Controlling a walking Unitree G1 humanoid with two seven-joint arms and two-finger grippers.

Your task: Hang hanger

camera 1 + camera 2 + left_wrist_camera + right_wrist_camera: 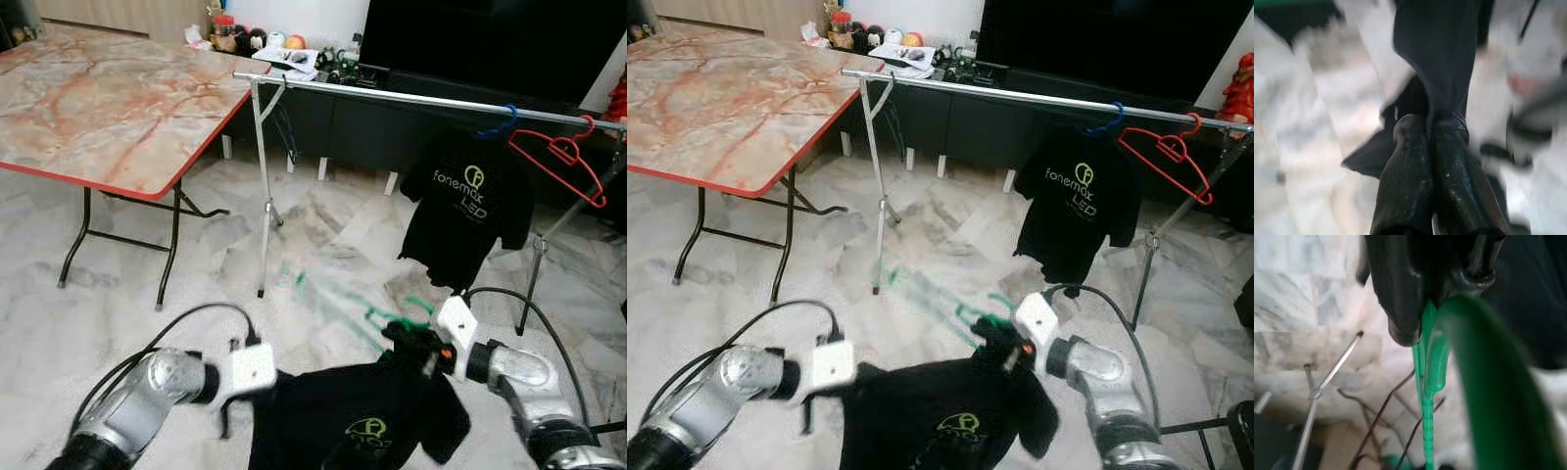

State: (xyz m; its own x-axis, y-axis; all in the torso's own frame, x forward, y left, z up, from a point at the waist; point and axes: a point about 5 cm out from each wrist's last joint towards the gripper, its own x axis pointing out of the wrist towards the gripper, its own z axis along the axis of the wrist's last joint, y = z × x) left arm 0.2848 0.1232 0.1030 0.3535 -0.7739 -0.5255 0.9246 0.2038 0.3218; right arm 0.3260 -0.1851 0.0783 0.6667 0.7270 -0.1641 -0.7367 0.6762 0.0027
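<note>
Marble floor [118,294]; left pincer [1431,128] clamps black shirt [343,421]; right pincer [1442,308] clamps green hanger [1425,382]

Bright, even daylight; blurred wrist views

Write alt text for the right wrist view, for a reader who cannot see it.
Close up, the right gripper has its black fingers shut on a green hanger, whose thin stem runs away from the camera beside a thick, blurred green curve. Behind lie pale marbled floor, dark table legs and a metal rod of the clothes rack.
</note>
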